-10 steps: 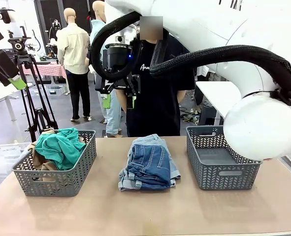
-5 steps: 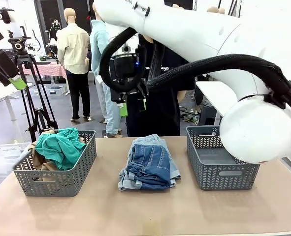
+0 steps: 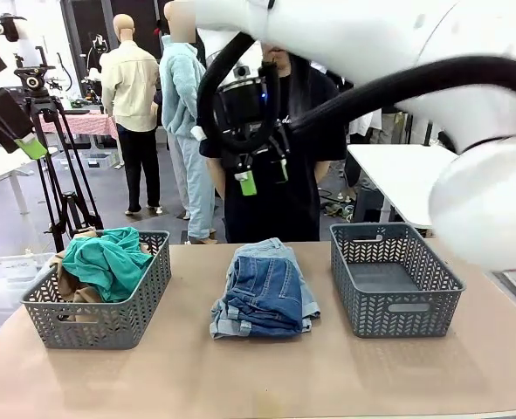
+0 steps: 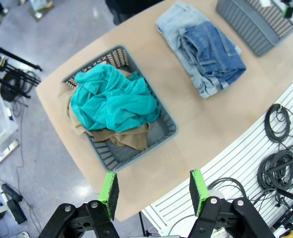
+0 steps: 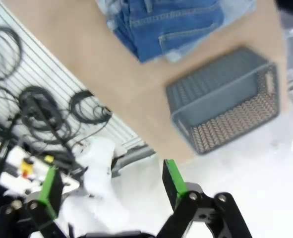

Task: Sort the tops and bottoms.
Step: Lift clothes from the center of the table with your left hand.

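Note:
The tops, a teal-green shirt (image 3: 109,258) over a tan one (image 3: 68,279), lie in the left grey basket (image 3: 100,319); from the left wrist view the teal shirt (image 4: 114,99) and tan shirt (image 4: 121,139) fill that basket (image 4: 163,130). The bottoms, a stack of denim shorts (image 3: 264,292), rest on the table's middle, also seen as shorts (image 4: 205,47) and shorts (image 5: 168,22). My right gripper (image 3: 262,175) hangs open high above the shorts, its jaws (image 5: 110,183) holding nothing. My left gripper (image 3: 26,144) stays raised at far left, open and empty (image 4: 153,191).
An empty grey basket (image 3: 395,278) stands at the table's right, also seen as the basket (image 5: 225,99). A person in a black shirt (image 3: 284,188) stands behind the far edge. A camera tripod (image 3: 61,175) stands off the table's left. Cables (image 4: 280,148) lie by the near edge.
My right arm has swung to the right, carrying its open gripper from above the left of the shorts to above their middle. The left gripper and the clothes have not moved.

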Controlling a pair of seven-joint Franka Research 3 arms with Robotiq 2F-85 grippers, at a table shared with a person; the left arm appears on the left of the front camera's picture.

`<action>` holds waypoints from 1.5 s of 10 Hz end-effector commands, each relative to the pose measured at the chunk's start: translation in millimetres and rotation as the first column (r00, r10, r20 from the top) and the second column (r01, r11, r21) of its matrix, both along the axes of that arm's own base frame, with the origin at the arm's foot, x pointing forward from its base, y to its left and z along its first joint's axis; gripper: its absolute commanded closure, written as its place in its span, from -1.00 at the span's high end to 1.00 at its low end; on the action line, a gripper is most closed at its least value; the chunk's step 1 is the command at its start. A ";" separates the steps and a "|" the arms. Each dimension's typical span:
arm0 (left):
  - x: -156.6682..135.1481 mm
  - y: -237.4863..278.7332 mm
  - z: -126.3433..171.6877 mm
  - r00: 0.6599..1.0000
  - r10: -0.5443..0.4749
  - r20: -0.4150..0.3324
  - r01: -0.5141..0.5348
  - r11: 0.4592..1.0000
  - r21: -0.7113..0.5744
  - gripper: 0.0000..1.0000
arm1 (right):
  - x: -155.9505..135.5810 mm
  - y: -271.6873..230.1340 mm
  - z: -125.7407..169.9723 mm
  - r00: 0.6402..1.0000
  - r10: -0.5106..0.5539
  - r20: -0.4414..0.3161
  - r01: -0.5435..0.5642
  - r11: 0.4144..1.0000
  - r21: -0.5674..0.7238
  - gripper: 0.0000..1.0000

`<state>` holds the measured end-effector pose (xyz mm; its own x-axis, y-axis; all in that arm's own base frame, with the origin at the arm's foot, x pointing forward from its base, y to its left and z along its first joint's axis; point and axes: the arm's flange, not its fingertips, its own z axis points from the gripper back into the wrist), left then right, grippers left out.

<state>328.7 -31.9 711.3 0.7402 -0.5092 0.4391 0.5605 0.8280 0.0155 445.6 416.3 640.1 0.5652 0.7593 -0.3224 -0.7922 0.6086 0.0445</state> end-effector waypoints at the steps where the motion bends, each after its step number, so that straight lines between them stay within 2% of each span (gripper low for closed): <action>1: -1.2 0.3 0.7 1.000 -0.001 -0.003 0.001 1.000 0.001 0.50 | -72.9 -70.9 -21.7 0.989 -0.101 -0.104 0.096 0.994 -0.051 1.00; 4: -1.2 0.3 0.7 1.000 -0.001 -0.003 0.001 1.000 0.001 0.50 | -125.2 -116.9 -19.3 0.953 -0.239 -0.188 0.222 0.969 -0.105 1.00; 7: -1.2 0.3 0.7 1.000 -0.001 -0.003 0.001 1.000 0.001 0.50 | -160.7 -148.6 -26.4 0.944 -0.287 -0.163 0.289 0.957 -0.011 1.00; 8: -1.2 0.3 0.7 1.000 -0.001 -0.003 0.001 1.000 0.001 0.50 | -162.5 -150.3 -29.0 0.942 -0.291 -0.169 0.296 0.955 0.001 1.00; 9: -1.2 0.3 0.7 1.000 -0.001 -0.003 0.001 1.000 0.001 0.50 | -151.4 -147.2 -24.8 0.932 -0.339 -0.131 0.353 0.930 0.100 1.00; 10: -1.2 0.3 0.7 1.000 -0.001 -0.003 0.001 1.000 0.001 0.50 | -156.5 -147.3 -11.9 0.939 -0.299 -0.169 0.295 0.954 -0.050 1.00; 14: -1.2 0.3 0.7 1.000 -0.001 -0.003 0.001 1.000 0.001 0.50 | -159.6 -147.1 -16.5 0.935 -0.315 -0.161 0.315 0.949 -0.030 1.00; 15: -1.2 0.3 0.7 1.000 -0.001 -0.003 0.001 1.000 0.001 0.50 | -145.9 -162.5 -20.3 0.949 -0.272 -0.161 0.273 0.962 -0.011 1.00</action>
<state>328.5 -32.0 711.5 0.7400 -0.5093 0.4394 0.5606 0.8279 0.0156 288.2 267.2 623.8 0.7052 0.5582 -0.4371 -0.5520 0.8192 0.1556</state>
